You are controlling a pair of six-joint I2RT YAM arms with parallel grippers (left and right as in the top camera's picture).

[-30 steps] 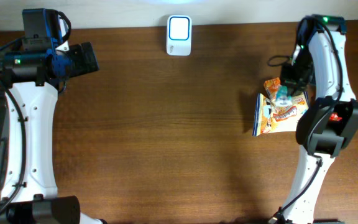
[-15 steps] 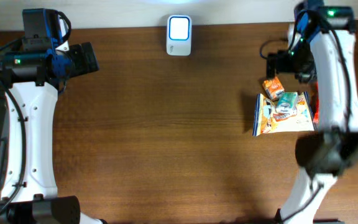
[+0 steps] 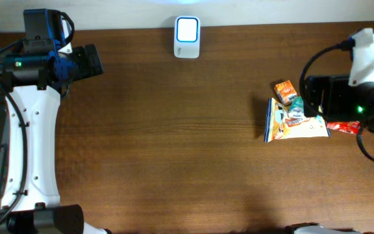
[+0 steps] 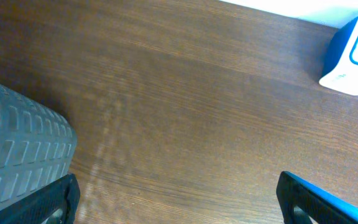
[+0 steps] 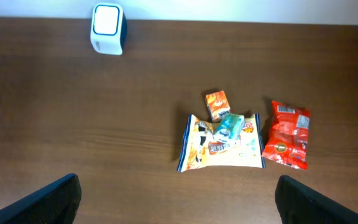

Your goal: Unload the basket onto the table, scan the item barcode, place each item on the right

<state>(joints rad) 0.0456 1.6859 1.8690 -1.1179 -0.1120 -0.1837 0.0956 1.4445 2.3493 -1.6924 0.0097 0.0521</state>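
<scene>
Snack packets [image 5: 229, 155], four, clustered together, one white scanner [image 5: 107, 28] well apart

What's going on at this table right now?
Nothing is held. Both end effectors are open: the left end effector sits over bare table beside the white scanner, and the right end effector hangs high above an orange bag with a teal packet on it, a small orange box and a red bag.

The dark brown wood-grain bench [image 3: 174, 143] shows fine lengthwise streaks. The white plastic scanner box [image 3: 187, 37] has a blue-rimmed face. There are also a small orange carton [image 5: 216, 104], a teal wrapped packet [image 5: 229, 126], a blue-edged orange-and-white printed snack bag [image 5: 241, 155] and a glossy red foil packet [image 5: 286, 135].
</scene>
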